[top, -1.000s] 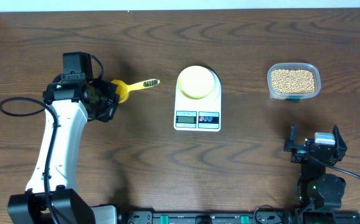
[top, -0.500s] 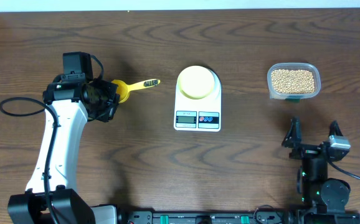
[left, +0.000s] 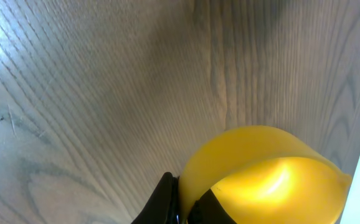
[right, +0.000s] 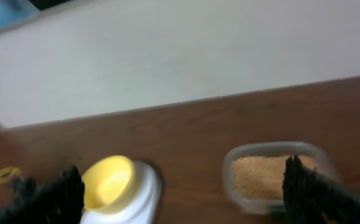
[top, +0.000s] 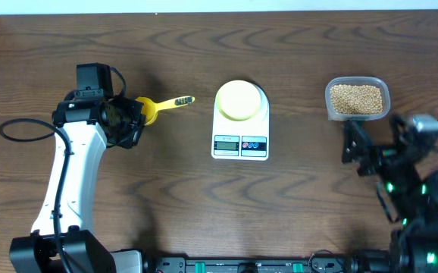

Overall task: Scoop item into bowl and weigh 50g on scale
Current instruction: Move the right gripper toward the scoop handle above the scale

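Right gripper (top: 376, 140) swung up toward tub (top: 328, 98) of soybeans (top: 358, 98), jaws wide, empty. Left gripper (top: 132, 117) clamped on yellow scoop (top: 162, 106). Bowl (top: 239, 98) on scale (top: 239, 145) looks empty, so all scooping left.

The right gripper (top: 374, 140) has been lifted and carried toward the clear tub (top: 330, 106). Its spread fingers are now seen, blurred, just beside the tub's near edge, where they were earlier held well apart from it.
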### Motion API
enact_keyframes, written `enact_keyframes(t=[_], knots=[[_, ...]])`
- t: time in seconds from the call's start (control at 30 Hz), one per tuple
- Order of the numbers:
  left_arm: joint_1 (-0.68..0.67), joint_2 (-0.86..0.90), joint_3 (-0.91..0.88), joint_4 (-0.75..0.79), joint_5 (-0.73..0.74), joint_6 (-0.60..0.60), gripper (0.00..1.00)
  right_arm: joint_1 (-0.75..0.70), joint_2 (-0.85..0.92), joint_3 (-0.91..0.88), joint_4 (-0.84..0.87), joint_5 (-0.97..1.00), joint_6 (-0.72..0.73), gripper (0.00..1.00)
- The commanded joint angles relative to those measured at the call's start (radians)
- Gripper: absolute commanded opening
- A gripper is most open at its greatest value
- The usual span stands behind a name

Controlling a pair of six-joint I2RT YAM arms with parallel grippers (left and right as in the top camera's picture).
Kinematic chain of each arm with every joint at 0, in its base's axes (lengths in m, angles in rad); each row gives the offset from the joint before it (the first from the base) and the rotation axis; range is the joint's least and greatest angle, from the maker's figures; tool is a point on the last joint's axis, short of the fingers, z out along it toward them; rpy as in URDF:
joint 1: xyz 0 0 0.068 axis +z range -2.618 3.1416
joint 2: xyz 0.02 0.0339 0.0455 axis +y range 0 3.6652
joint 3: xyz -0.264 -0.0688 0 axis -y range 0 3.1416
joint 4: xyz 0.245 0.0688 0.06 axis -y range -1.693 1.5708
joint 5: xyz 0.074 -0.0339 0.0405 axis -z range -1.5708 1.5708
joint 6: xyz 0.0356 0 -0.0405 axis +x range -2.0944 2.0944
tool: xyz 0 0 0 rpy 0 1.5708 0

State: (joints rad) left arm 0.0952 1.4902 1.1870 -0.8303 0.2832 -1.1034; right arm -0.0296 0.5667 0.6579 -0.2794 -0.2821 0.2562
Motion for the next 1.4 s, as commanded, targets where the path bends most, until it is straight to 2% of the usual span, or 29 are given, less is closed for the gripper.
enact_keyframes(t=[0.0,0.17,0.4,0.53,0.9,1.37], knots=[[-0.003,-0.017,-0.004,-0.002,-0.003,-0.010,0.08,0.004,0.147,0.090,0.001,-0.266,0.014,0.99],[-0.003,-0.017,-0.004,-0.003,-0.001,-0.036,0.08,0.004,0.347,0.152,0.054,-0.367,0.177,0.99],[-0.011,-0.016,-0.004,0.008,0.073,-0.114,0.08,0.020,0.556,0.152,0.258,-0.423,0.544,0.99],[-0.053,-0.016,-0.004,0.027,0.082,-0.156,0.08,0.075,0.652,0.152,0.362,-0.431,0.613,0.99],[-0.222,-0.016,-0.004,0.062,0.099,-0.153,0.08,0.267,0.823,0.152,0.525,-0.416,0.623,0.99],[-0.384,-0.016,-0.004,0.107,0.088,-0.155,0.08,0.383,0.841,0.152,0.534,-0.401,0.623,0.98]])
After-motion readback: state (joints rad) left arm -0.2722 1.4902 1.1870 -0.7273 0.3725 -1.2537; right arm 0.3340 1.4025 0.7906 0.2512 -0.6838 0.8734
